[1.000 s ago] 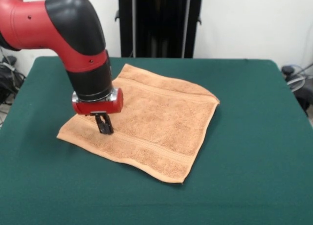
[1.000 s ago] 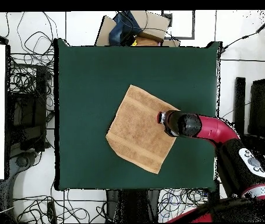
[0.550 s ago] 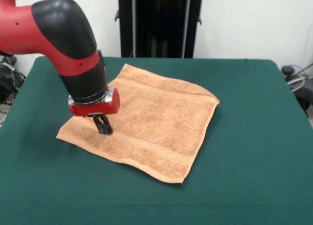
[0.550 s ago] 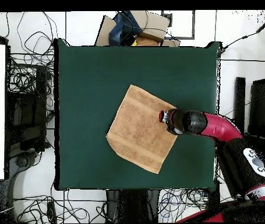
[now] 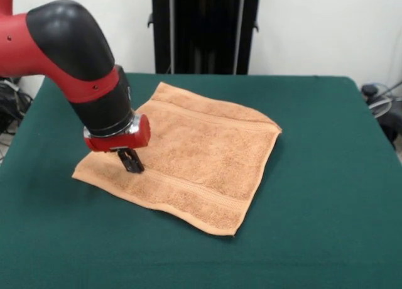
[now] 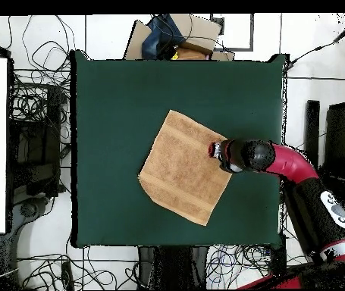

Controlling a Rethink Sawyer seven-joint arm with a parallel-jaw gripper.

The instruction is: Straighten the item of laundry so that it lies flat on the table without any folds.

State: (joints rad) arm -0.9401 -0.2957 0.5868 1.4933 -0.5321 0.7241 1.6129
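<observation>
Dark green table fills the scene. Down on it, the gripper has stayed near the towel's left corner since a second ago, its tips drawn narrow and pressing into the cloth there. Spread open mid-table as a diamond, the towel has barely shifted, its far corner slightly raised.

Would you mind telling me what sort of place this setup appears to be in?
Probably a robotics lab. A red and black robot arm works over a light orange terry-cloth towel on a dark green felt-covered table, and tangled black cables cover the white floor around it.
</observation>
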